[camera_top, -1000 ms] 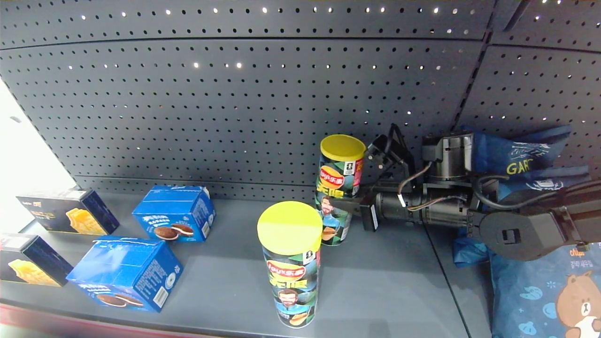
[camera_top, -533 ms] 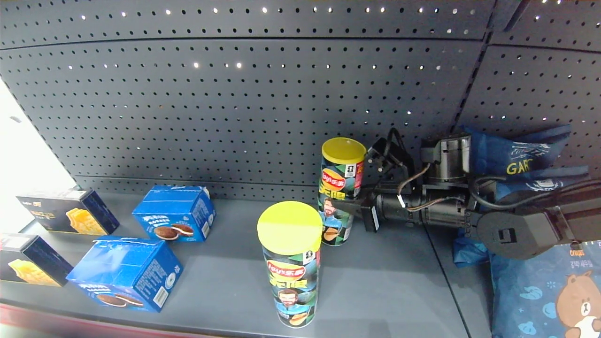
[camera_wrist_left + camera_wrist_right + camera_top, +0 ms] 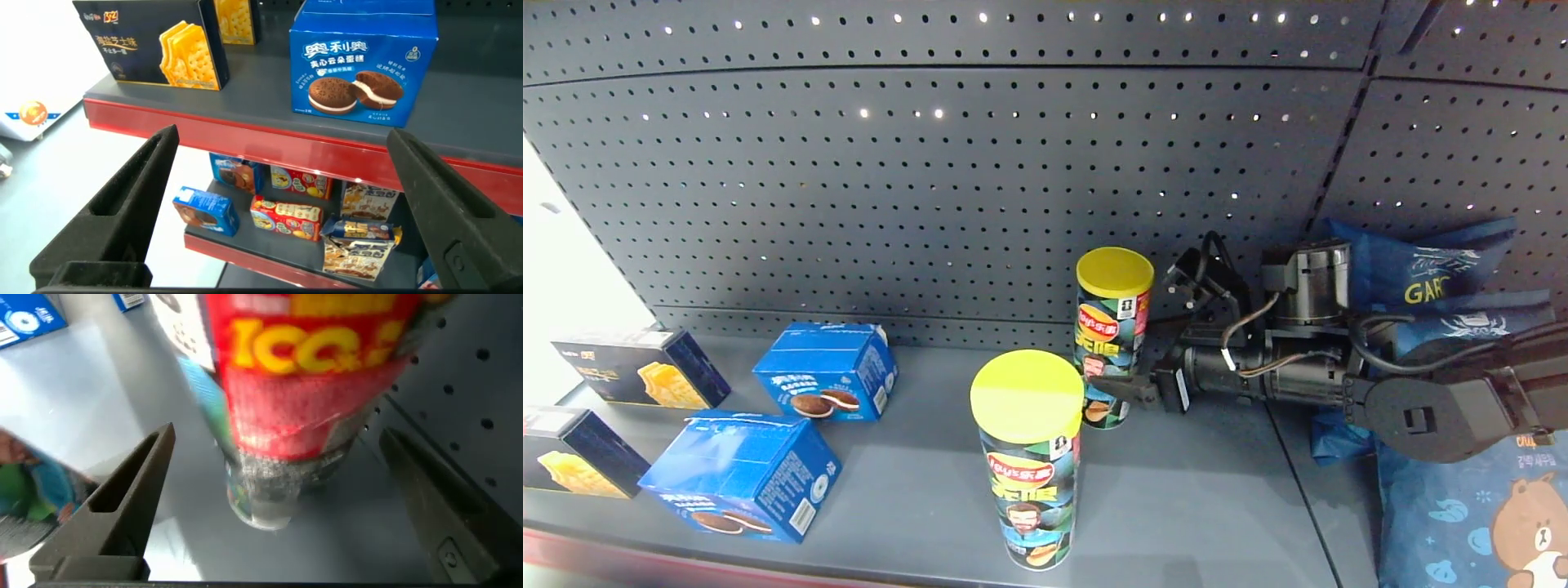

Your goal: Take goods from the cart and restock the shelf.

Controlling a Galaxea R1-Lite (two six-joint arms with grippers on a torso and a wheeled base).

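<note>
Grey wall with little holes (image 3: 931,204) stands behind a grey shelf (image 3: 1217,506). On the far left of the shelf sit two dark boxes (image 3: 641,367) with yellow crackers on them, one behind the other. Next to them are two blue cookie boxes (image 3: 827,371), also one behind the other.

In the middle stands the front can (image 3: 1029,465). It is a tall chip can with a yellow lid, close to the shelf's front edge. The back can (image 3: 1111,335) looks the same. It stands upright on the shelf near the wall, behind the front can and a bit to the right.

The right gripper (image 3: 1131,385) is down low, just beside the back can. In the right wrist view its fingers (image 3: 122,506) are spread wide, with the back can (image 3: 302,400) between them. On the far right lie blue snack bags (image 3: 1478,514).

The left gripper (image 3: 282,139) is spread wide too and holds nothing. It is out in front of the shelf's red front edge (image 3: 212,129). Small packs (image 3: 286,216) sit on a lower shelf beneath.
</note>
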